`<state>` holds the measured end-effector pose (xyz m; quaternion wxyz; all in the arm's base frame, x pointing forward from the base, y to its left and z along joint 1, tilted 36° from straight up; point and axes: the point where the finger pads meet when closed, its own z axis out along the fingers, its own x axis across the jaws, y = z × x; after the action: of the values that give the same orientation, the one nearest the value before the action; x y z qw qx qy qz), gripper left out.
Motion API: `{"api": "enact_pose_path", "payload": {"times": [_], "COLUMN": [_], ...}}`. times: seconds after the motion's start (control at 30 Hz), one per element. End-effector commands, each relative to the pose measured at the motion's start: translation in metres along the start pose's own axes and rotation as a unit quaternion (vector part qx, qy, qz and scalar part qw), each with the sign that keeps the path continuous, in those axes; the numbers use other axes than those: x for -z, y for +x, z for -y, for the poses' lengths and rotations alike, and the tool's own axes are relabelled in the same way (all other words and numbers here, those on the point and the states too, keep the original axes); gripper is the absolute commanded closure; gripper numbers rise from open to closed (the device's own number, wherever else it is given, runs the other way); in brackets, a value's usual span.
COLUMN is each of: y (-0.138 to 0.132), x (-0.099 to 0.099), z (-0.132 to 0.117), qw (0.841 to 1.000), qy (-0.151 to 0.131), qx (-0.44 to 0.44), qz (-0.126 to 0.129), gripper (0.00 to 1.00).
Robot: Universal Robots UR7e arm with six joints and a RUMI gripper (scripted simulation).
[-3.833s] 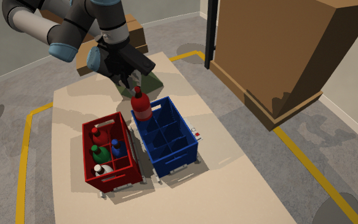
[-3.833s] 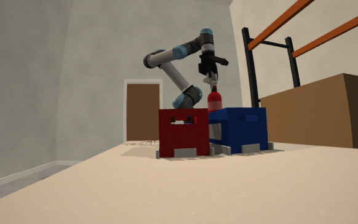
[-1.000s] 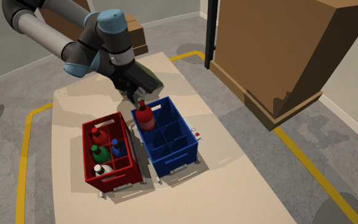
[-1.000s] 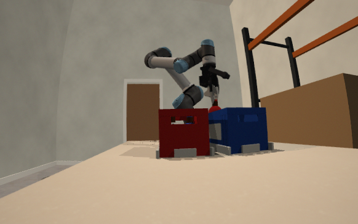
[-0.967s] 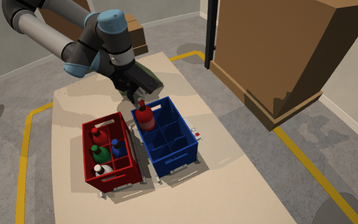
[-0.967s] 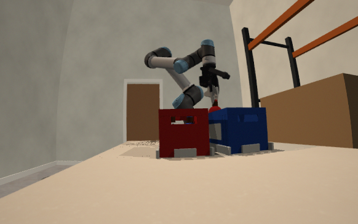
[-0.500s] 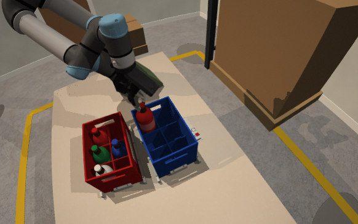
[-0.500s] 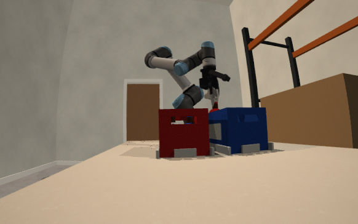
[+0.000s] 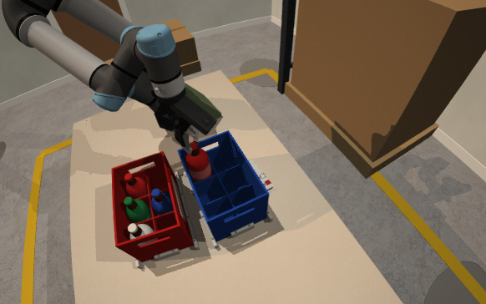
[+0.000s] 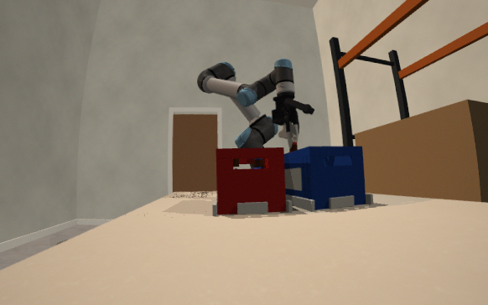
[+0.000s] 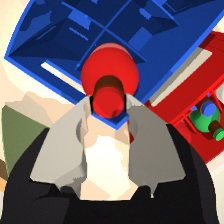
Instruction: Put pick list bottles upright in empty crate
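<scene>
My gripper (image 9: 189,146) (image 11: 108,95) is shut on the neck of a red bottle (image 9: 199,164) (image 11: 110,69). The bottle is upright, its lower part inside the far left compartment of the blue crate (image 9: 240,217) (image 10: 337,180); whether its base touches the floor is hidden. The other compartments in view hold no bottle. The red crate (image 9: 149,250) (image 10: 251,184) holds a red bottle (image 9: 135,185), a green bottle (image 9: 137,210), a blue bottle (image 9: 160,203) and a white bottle (image 9: 141,230). The pick list (image 9: 267,182) shows partly beside the blue crate, with a red mark; the rest is hidden.
Grey brackets (image 9: 242,230) (image 10: 341,202) stand around the bases of both crates. The crates stand close side by side. A green object (image 9: 202,101) (image 11: 17,140) lies behind the gripper. A large brown box (image 9: 361,75) (image 10: 417,155) and a rack post (image 9: 287,46) stand to the right of the table.
</scene>
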<state>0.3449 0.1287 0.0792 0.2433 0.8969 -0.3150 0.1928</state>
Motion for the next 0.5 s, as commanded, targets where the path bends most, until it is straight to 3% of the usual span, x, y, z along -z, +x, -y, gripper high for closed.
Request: {"api": "enact_pose_path", "payload": {"times": [0.0, 0.47], "y": [0.0, 0.0], "x": [-0.005, -0.017], "z": [0.0, 0.0], "qw": [1.0, 1.0], "qy": [0.001, 0.001], "qx": [0.0, 0.0], "qz": [0.0, 0.0], "gripper": [1.0, 1.0]}}
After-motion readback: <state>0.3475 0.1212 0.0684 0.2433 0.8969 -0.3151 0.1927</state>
